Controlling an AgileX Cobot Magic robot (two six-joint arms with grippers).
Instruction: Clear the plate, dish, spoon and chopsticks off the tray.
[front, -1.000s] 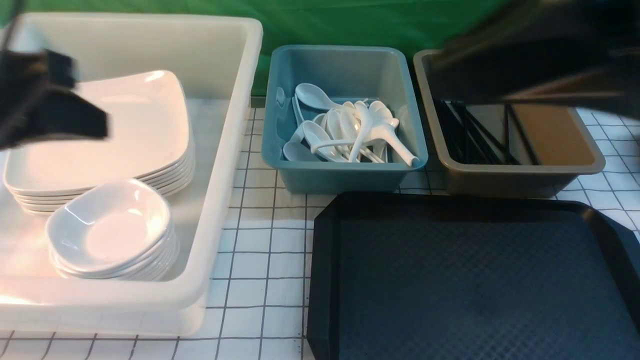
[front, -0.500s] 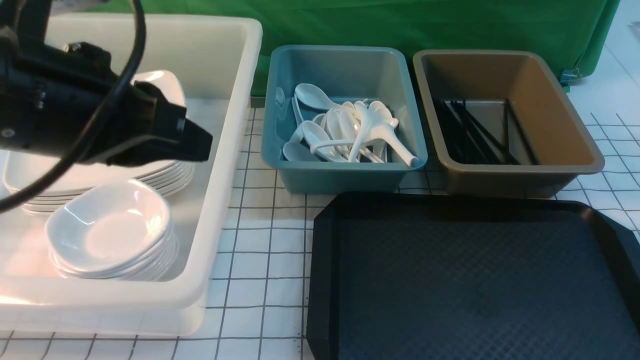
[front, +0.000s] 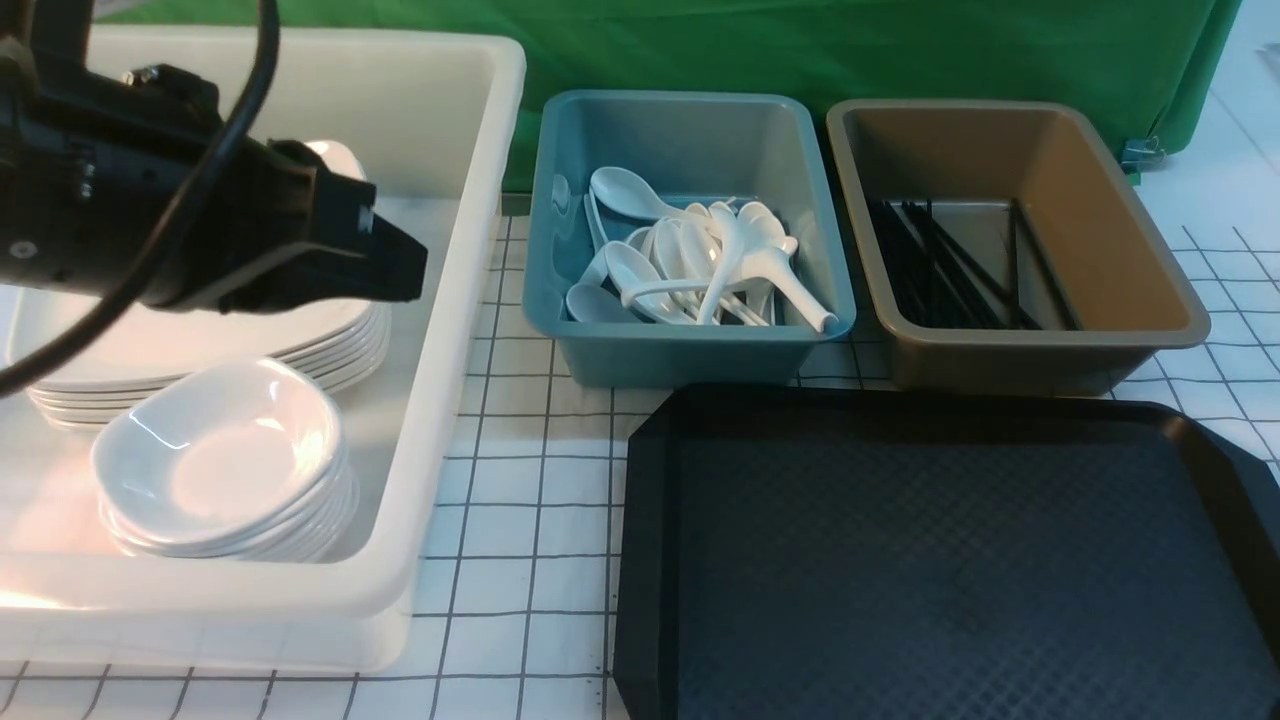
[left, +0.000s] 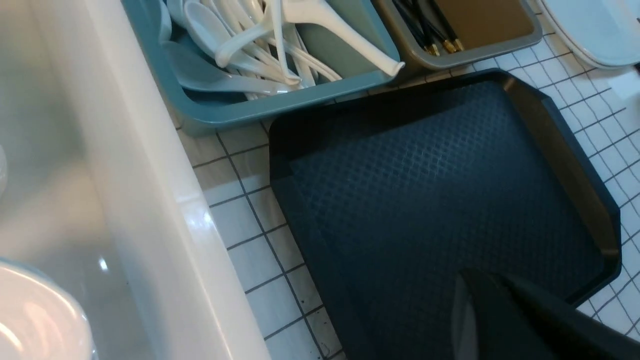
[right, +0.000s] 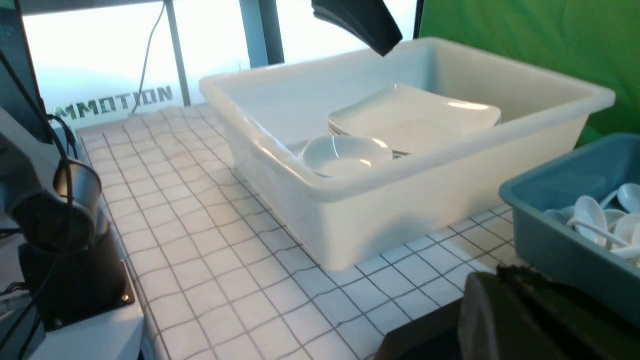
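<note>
Three tubs are standing along the far side of a white tablecloth printed with a dark grid (front: 520, 520), and a big black rectangular plastic tray with clipped corners and a diamond-textured surface (front: 940, 560) is lying bare at the near right. The deep white plastic tub (front: 455, 300) on the left is holding two stacks: large glossy white square plates (front: 330, 335), about seven by their edges, and in front of them small glossy white shallow dishes (front: 225, 460), at least five. The teal plastic tub (front: 690, 350) in the middle is holding a tangled heap of short white Chinese soup spoons (front: 700, 265), too jumbled to count. The brown plastic tub (front: 1120, 250) on the right is holding several thin black chopsticks (front: 945, 265), overlapping and uncountable. The black left gripper (front: 400, 270) is hovering over the white tub with its jaws closed on nothing, blocking part of the plate stack. The right gripper (right: 500, 310) is showing only in its own wrist view, low at the near side, closed and empty. Lettering reading "MOTION" (right: 120, 102) is showing on a bright panel beyond the table.
</note>
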